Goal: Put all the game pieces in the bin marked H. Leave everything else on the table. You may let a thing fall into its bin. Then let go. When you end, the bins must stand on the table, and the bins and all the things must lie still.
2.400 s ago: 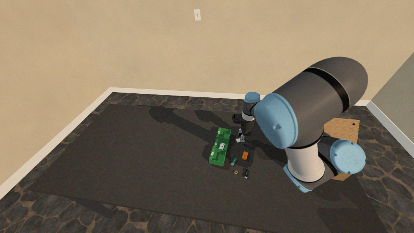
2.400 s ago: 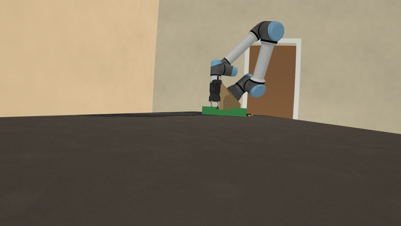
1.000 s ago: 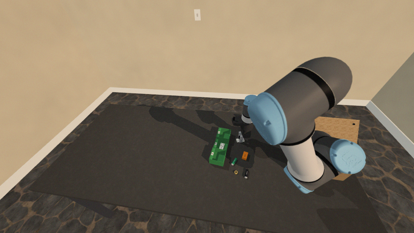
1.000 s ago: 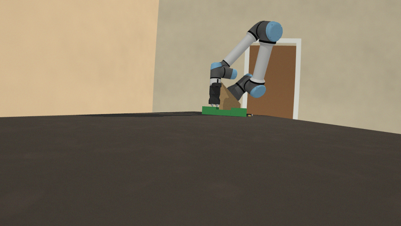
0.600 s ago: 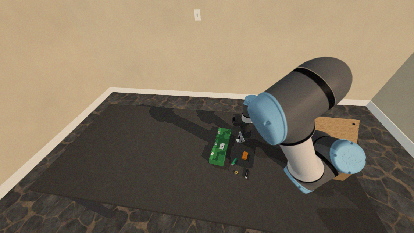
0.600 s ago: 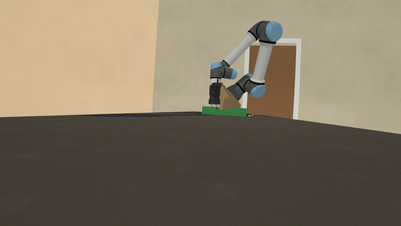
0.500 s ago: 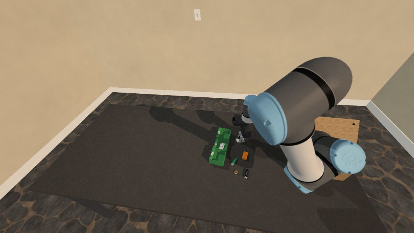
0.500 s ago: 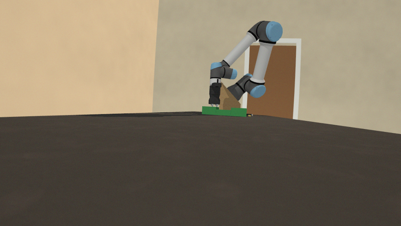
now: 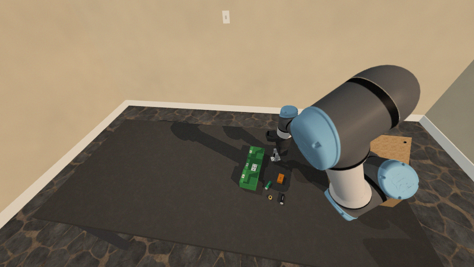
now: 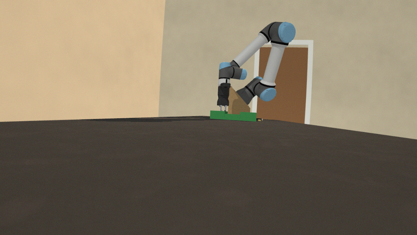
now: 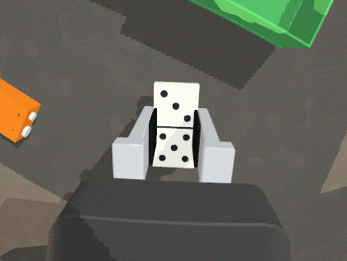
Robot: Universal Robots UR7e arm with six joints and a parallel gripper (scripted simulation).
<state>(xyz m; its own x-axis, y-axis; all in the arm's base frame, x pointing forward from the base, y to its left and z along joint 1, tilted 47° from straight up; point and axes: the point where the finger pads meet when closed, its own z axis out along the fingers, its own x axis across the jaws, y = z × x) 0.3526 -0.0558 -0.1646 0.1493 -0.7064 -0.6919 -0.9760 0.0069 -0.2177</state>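
Note:
A white domino (image 11: 174, 124) with black dots lies between my fingers, just beside the green bins. My gripper (image 11: 174, 125) points straight down and is shut on the domino's long sides, low at the table top. In the top view the gripper (image 9: 274, 156) stands right of the row of three joined green bins (image 9: 251, 167). A second white domino (image 9: 254, 166) lies in the middle bin. The exterior view shows the gripper (image 10: 223, 109) just behind the green bins (image 10: 233, 115). The bin labels are too small to read.
An orange block (image 9: 280, 178) lies right of the bins, and it also shows in the wrist view (image 11: 16, 116). A green cylinder (image 9: 267, 185), a small brass nut (image 9: 270, 197) and a black battery (image 9: 281, 198) lie nearer the front.

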